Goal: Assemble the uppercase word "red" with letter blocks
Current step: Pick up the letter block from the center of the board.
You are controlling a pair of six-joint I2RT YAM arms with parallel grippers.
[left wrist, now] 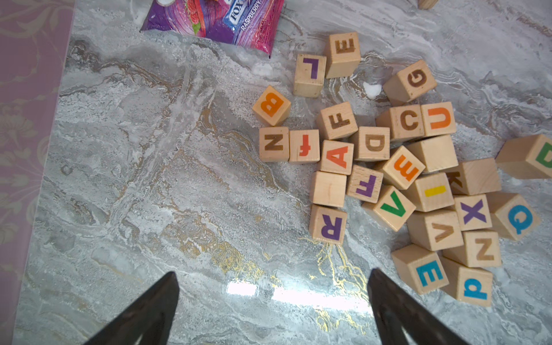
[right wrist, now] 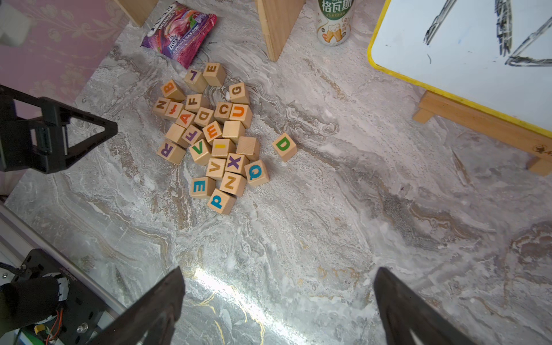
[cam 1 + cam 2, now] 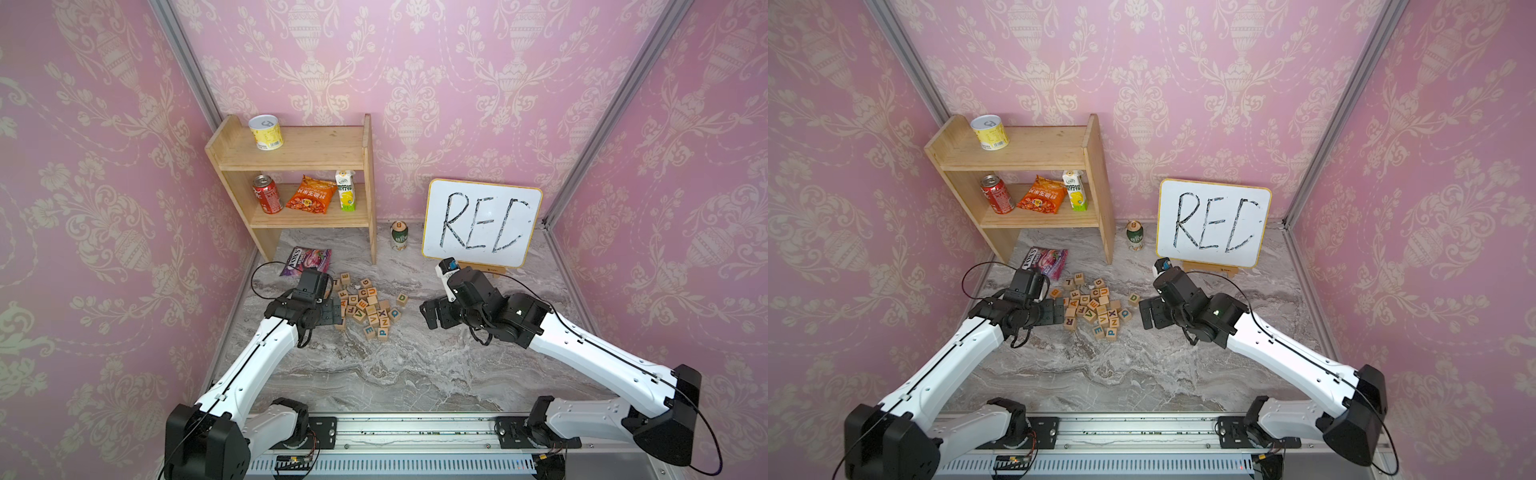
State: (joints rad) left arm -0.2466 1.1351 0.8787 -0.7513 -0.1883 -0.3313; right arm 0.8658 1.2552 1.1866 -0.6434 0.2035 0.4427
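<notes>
— Wooden letter blocks (image 2: 209, 134) lie in one tight heap on the marble worktop (image 2: 343, 233), and nothing is lined up yet. Where do the arms stand?

— The left pincer (image 1: 273, 273) hangs just beside the heap, fingers wide apart and empty. The right pincer (image 2: 277, 270) is off the heap's opposite side, also spread and holding nothing.

— Which letters are reachable?

— The purple R block (image 1: 328, 224) sits on the heap's edge nearest the left pincer, touching a blank-faced cube (image 1: 328, 188). The green D block (image 2: 284, 146) stands alone, just clear of the heap on the right pincer's side. A blue E block (image 2: 201, 187) is on the heap's rim toward the robot's base, pressed against its neighbours.

— So the risk?

— Crowding, I'd say. A finger coming down beside R or E could shove the touching cubes, roll one over and hide its letter. The lowercase p block (image 2: 220, 201) sits right against E, so a wrong pick is easy.
</notes>
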